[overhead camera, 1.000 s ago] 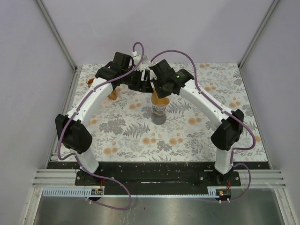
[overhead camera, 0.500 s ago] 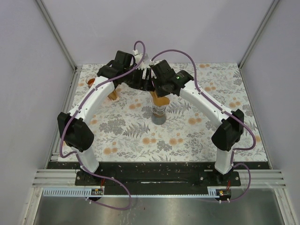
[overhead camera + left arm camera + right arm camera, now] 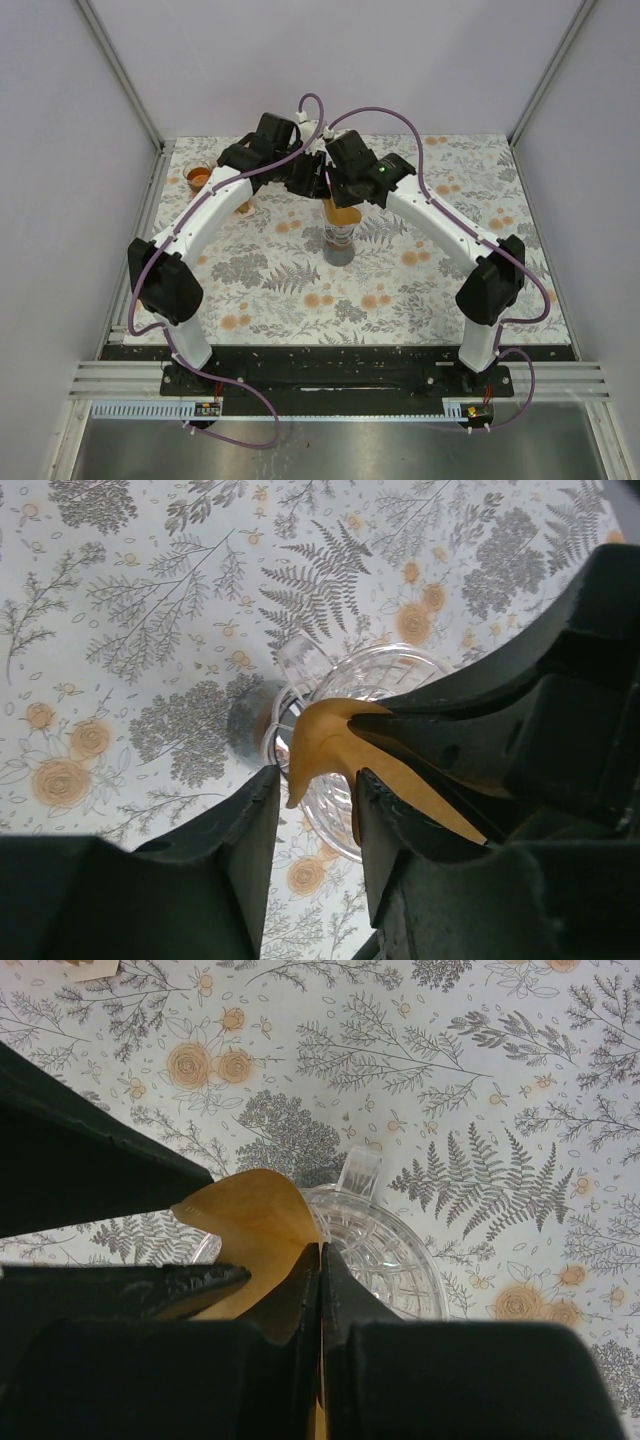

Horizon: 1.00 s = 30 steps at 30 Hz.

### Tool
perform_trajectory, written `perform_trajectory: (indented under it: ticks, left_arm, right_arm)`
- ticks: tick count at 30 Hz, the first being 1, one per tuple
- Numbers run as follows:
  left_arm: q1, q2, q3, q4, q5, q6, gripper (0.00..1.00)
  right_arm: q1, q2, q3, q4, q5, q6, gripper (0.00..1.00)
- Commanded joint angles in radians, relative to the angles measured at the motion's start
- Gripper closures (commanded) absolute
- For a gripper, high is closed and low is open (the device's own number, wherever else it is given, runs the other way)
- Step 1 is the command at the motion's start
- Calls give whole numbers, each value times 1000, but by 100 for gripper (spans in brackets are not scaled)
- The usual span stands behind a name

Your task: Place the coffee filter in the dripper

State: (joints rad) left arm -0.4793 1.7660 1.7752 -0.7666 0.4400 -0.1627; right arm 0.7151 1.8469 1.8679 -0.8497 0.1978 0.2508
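Both arms arch from their bases at the near edge toward the far middle of the floral table (image 3: 420, 290), wrists tipped downward and heads almost meeting. The right gripper (image 3: 320, 1265) is clamped on an edge of the coffee filter (image 3: 255, 1220), its fingers pressed together with the paper between them; the left gripper (image 3: 316, 795) stands parted, its fingers on either side of the filter's folded corner, though I cannot tell whether either touches the paper. The orange-brown filter hangs partly opened directly over the dripper (image 3: 390, 1260), its upper part hidden by the fingers; the clear, ribbed dripper stands upright on a grey base (image 3: 340, 256), just below both grippers.
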Motion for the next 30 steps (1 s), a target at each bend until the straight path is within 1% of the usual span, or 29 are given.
perform_trajectory:
  ticks: [1, 3, 7, 9, 11, 13, 16, 21, 23, 25, 28, 30]
  left_arm:
    - [-4, 13, 9, 29, -66, 46, 64]
    - [-5, 19, 12, 18, -72, 57, 71]
    - [-7, 7, 13, 4, -106, 89, 72]
    - [-7, 0, 18, -3, -115, 104, 68]
    - [-7, -7, 23, -11, -124, 115, 63]
    - [-5, -8, 33, -11, -118, 115, 52]
    - [-21, 4, 50, -11, -95, 111, 43]
    - [-51, 44, 61, -13, -112, 112, 40]
    - [-51, 53, 59, -17, -115, 118, 39]
    - [-50, 62, 56, -17, -132, 127, 42]
    - [-53, 76, 53, -17, -107, 135, 44]
    - [-53, 79, 52, -17, -99, 132, 54]
  right_arm:
    - [-2, -52, -10, 47, 2, 19, 100]
    - [-2, -58, -21, 52, 6, 15, 100]
    - [-3, -78, -52, 55, 48, 13, 100]
    - [-6, -87, -64, 57, 58, 15, 100]
    - [-6, -92, -70, 61, 60, 16, 100]
    - [-6, -94, -73, 70, 49, 18, 100]
    - [-8, -86, -69, 75, 29, 21, 100]
    - [-8, -86, -70, 81, 25, 25, 100]
    - [-6, -92, -76, 81, 23, 27, 100]
    - [-6, -100, -87, 92, 23, 24, 100]
    - [-8, -103, -98, 100, 12, 27, 100]
    - [-12, -101, -102, 101, -3, 31, 100]
